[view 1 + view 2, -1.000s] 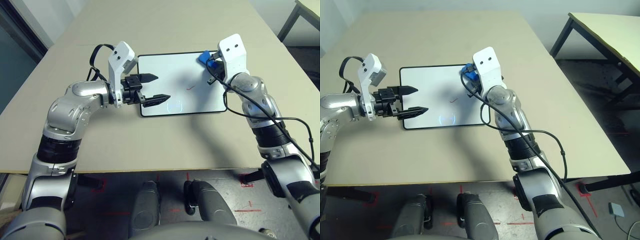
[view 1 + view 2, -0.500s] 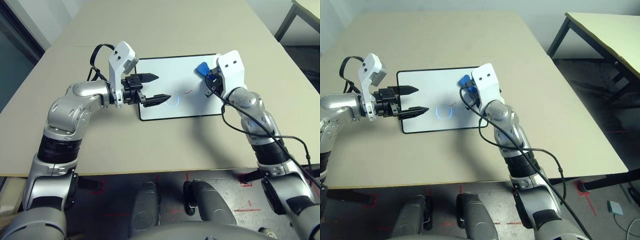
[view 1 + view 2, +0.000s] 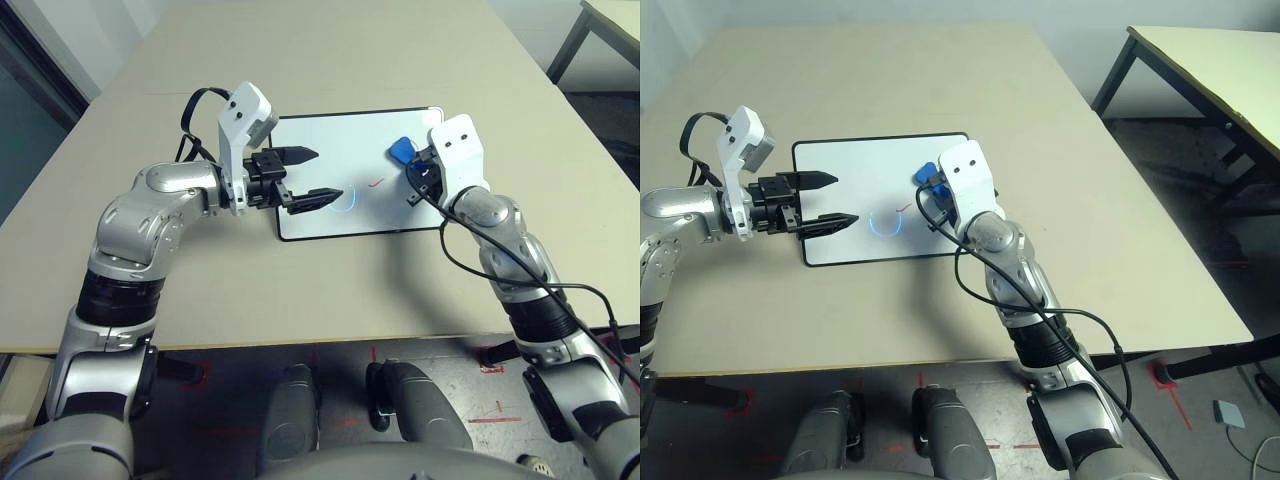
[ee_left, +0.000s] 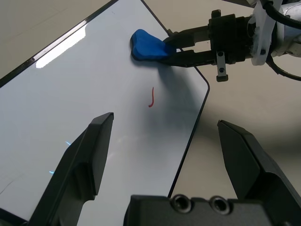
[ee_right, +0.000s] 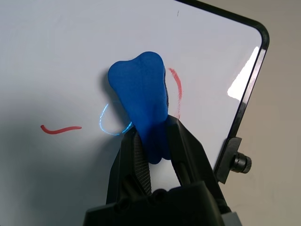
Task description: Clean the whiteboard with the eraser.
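Observation:
The whiteboard (image 3: 330,140) lies flat in the middle of the table, white with a thin black frame. A short red stroke (image 3: 377,182) marks it, and the faint blue arc (image 3: 345,200) is a light's reflection. My right gripper (image 3: 410,162) is shut on the blue eraser (image 3: 402,151), holding it over the board's right part, just beyond the red stroke. In the right wrist view the eraser (image 5: 138,89) sticks out from between the fingers, with red strokes on either side of it. My left gripper (image 3: 318,175) hangs open over the board's left part, holding nothing.
The board rests on a wide beige table (image 3: 300,290) with bare surface all around it. A small black knob (image 5: 242,162) sticks out from the board's short side. A second table (image 3: 1200,60) stands beyond the floor gap at the far right.
My right gripper has carried the eraser from the board's far right corner nearer and leftward, to just beyond the red stroke. The left arm has stayed still.

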